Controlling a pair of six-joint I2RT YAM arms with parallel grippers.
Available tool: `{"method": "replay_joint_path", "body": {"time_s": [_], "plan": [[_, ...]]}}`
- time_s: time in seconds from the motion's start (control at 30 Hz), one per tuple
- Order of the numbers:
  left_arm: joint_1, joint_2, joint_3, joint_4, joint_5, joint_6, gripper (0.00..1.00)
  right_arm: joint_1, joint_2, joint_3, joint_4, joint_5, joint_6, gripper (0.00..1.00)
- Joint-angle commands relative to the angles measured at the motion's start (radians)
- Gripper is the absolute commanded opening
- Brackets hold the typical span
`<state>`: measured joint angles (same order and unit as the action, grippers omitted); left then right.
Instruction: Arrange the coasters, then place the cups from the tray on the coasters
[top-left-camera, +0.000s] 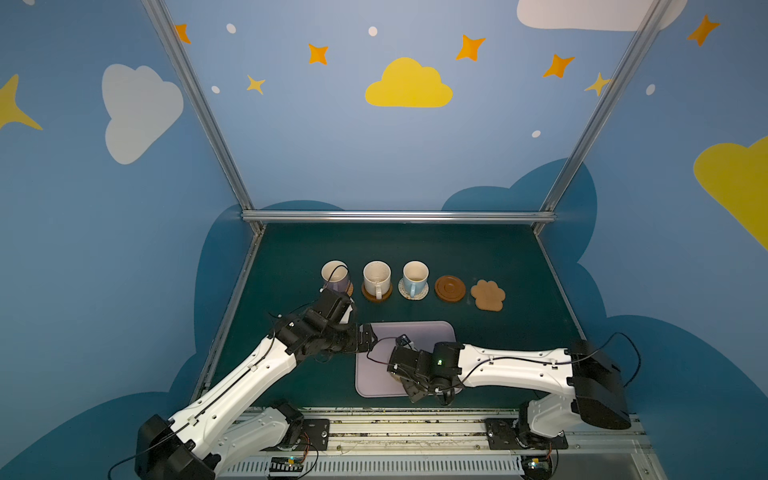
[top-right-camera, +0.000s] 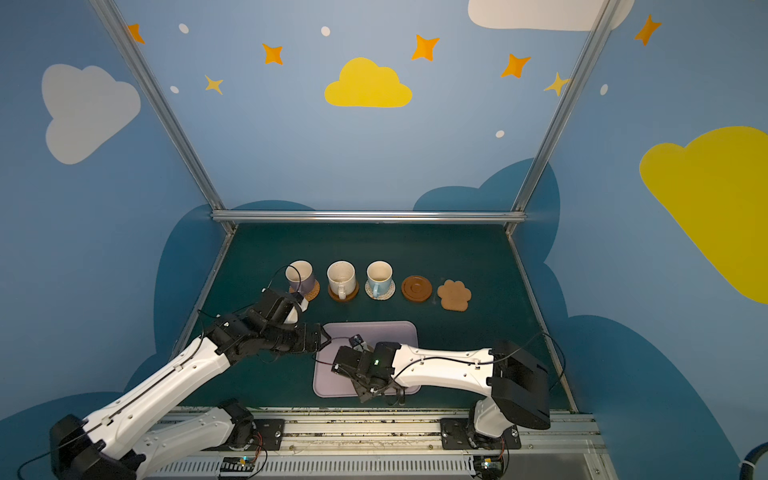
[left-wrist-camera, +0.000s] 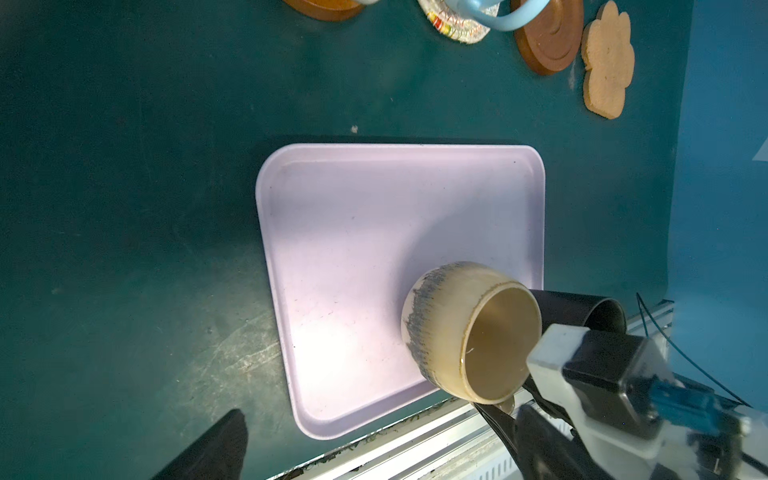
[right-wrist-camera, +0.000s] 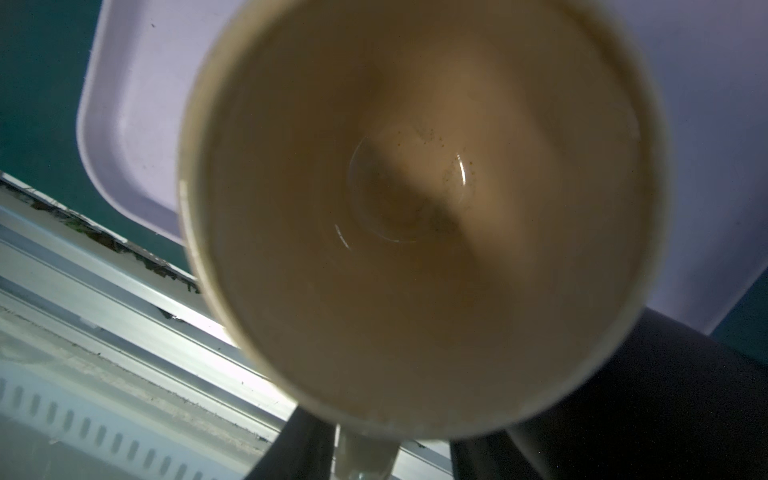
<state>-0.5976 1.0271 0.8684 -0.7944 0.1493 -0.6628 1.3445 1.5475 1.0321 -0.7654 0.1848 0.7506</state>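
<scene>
The right gripper (left-wrist-camera: 510, 408) is clamped on the handle of the mustard yellow mug (left-wrist-camera: 440, 320), at the 6 o'clock side of the lilac tray (top-left-camera: 415, 332). I cannot tell whether the mug's base rests on the tray or hangs just above it. The black mug (left-wrist-camera: 582, 309) sits just beside it.

The left gripper (top-right-camera: 296, 311) hangs at the tray's 10 o'clock, jaws spread wide with nothing between them, near the lilac mug (top-left-camera: 336, 276).

Beyond the tray at 12 o'clock, a row runs from 9 toward 3:
- The lilac mug is on the tan woven coaster (top-right-camera: 313, 291).
- The cream-white mug (top-left-camera: 377, 278) is on a dark wooden disc (top-left-camera: 376, 296).
- The light blue mug (top-left-camera: 415, 277) is on the whitish woven coaster (top-left-camera: 422, 294).
- A second dark wooden disc (top-left-camera: 450, 288) is bare.
- The paw-shaped cork coaster (top-left-camera: 488, 295) is bare.
</scene>
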Motion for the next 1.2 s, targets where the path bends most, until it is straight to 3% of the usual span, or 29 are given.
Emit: {"method": "replay_joint_path", "body": {"time_s": [0.0, 0.4, 0.7, 1.17], "plan": [[0.002, -0.015, -0.012, 0.019, 0.019, -0.013, 1.00, -0.004, 0.013, 0.014, 0.024, 0.036, -0.008, 0.43], [0.003, -0.018, -0.015, 0.024, 0.018, -0.014, 1.00, -0.005, 0.002, 0.008, 0.050, 0.024, -0.025, 0.24], [0.003, -0.026, -0.025, 0.034, 0.022, -0.018, 1.00, -0.008, -0.016, 0.003, 0.058, 0.026, -0.027, 0.03], [0.006, -0.058, -0.029, 0.089, 0.060, -0.042, 1.00, -0.023, -0.064, 0.019, 0.056, 0.072, -0.039, 0.00]]}}
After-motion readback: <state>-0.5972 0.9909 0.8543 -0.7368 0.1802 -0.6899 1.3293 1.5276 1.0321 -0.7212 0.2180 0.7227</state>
